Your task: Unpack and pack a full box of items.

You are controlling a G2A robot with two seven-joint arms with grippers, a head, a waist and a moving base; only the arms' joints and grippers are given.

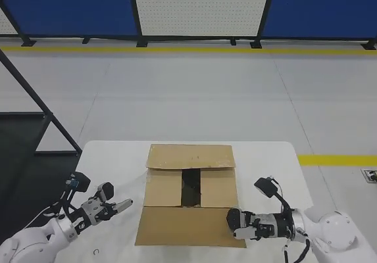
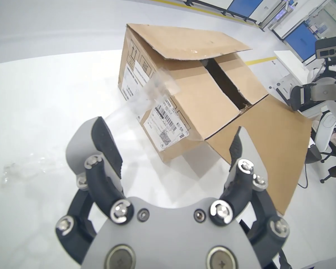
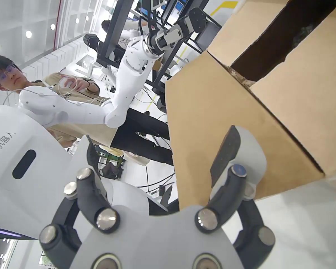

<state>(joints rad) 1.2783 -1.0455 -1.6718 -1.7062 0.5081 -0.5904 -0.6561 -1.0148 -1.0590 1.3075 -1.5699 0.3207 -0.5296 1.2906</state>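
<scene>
Table carries one cardboard box at its middle. Box status: far outer flap and near outer flap folded open. The two inner flaps are still lying nearly shut, with a narrow dark gap between them; contents not readable through it. Right gripper sits at the right corner of the box's near flap, fingers spread wide, seemingly one on each side of the flap edge, not closed on it. Left gripper is just left of the box and apart from it, fingers wide open, holding nothing. Loose clear tape hangs off the box's left side; a crumpled clear scrap lies farther left. Judgement: seal off, opening half done; inner flaps, all unpacking and all repacking remain.
</scene>
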